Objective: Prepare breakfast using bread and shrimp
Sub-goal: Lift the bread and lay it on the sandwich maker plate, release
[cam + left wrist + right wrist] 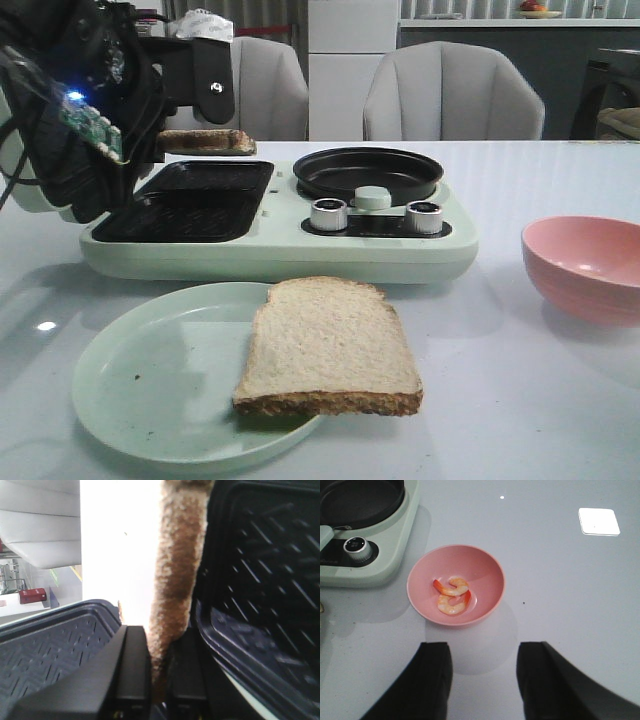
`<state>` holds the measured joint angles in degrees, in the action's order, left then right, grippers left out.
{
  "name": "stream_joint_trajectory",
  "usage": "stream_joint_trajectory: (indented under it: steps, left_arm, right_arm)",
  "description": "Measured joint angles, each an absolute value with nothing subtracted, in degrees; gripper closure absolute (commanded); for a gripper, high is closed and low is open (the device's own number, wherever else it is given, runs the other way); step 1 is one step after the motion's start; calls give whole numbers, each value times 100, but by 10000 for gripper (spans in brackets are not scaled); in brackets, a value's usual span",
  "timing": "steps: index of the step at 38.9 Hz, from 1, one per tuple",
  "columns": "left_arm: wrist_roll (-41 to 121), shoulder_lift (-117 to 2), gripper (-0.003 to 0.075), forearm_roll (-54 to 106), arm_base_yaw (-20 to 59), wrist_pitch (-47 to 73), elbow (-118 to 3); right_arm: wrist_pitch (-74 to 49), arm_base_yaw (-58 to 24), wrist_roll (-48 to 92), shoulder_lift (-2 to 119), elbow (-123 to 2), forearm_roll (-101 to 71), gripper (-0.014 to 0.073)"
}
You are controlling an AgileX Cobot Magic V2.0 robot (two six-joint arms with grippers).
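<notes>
Left wrist view: left fingers (160, 680) pinch soft, crushable bread (177, 570) by its crust; right fingers (482, 680) spread, empty.

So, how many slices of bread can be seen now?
2. One slice of bread lies on the green plate; the other slice is held by the left gripper above the grill tray.

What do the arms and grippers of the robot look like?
The left arm is black, wrapped in black cables, with an exposed green circuit board showing a lit blue light. Both the left gripper and right gripper have flat, matte black fingers.
</notes>
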<state>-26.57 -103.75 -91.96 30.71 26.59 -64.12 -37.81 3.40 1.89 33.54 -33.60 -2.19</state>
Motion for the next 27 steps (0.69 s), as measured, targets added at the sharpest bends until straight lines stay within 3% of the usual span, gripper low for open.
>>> stream_joint_trajectory:
  steps: [21, 24, 27]
  left_arm:
    - [-2657, -11778, 617, -9241, 2457, 2270, -7973]
    - [-2657, -11802, 587, -9251, 2430, 2159, -7976]
    - [-2657, -11811, 510, -9264, 2409, 2066, -7987]
  right_arm:
    - [-3781, 340, 189, 3354, -3360, -219, 162]
    - [-3781, 340, 189, 3354, -3360, -219, 162]
    - [-3781, 340, 189, 3354, -3360, -219, 162]
